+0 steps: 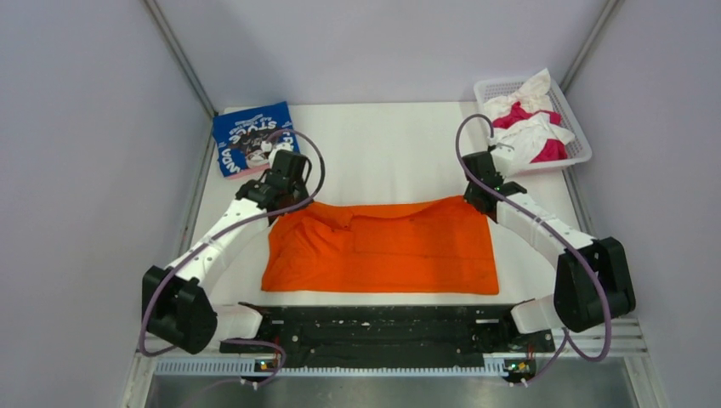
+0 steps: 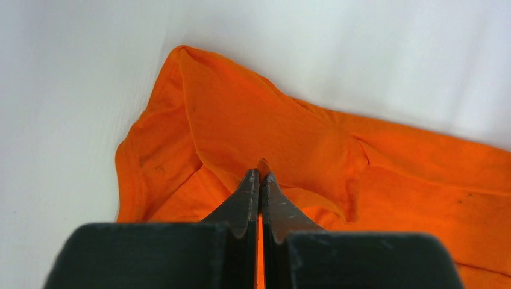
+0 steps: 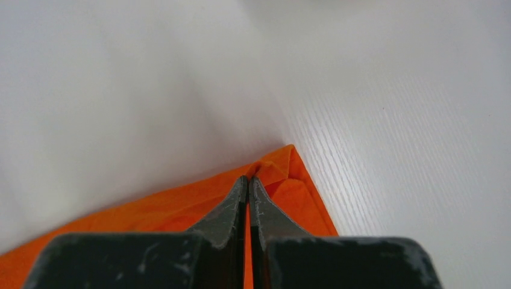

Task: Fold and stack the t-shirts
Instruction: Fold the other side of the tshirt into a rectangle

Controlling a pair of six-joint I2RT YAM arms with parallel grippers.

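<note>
Lying near-centre on the tabletop (image 1: 383, 153), the orange t-shirt (image 1: 383, 251) is pinched at both far corners: left gripper (image 2: 260, 174) closed on bunched cloth, right gripper (image 3: 248, 179) closed on the very corner tip. That shallow right pinch may slip under tension, skewing the fold.

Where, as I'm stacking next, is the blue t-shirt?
Top view: the blue t-shirt lies in the far left corner of the table, beyond the orange t-shirt.
</note>
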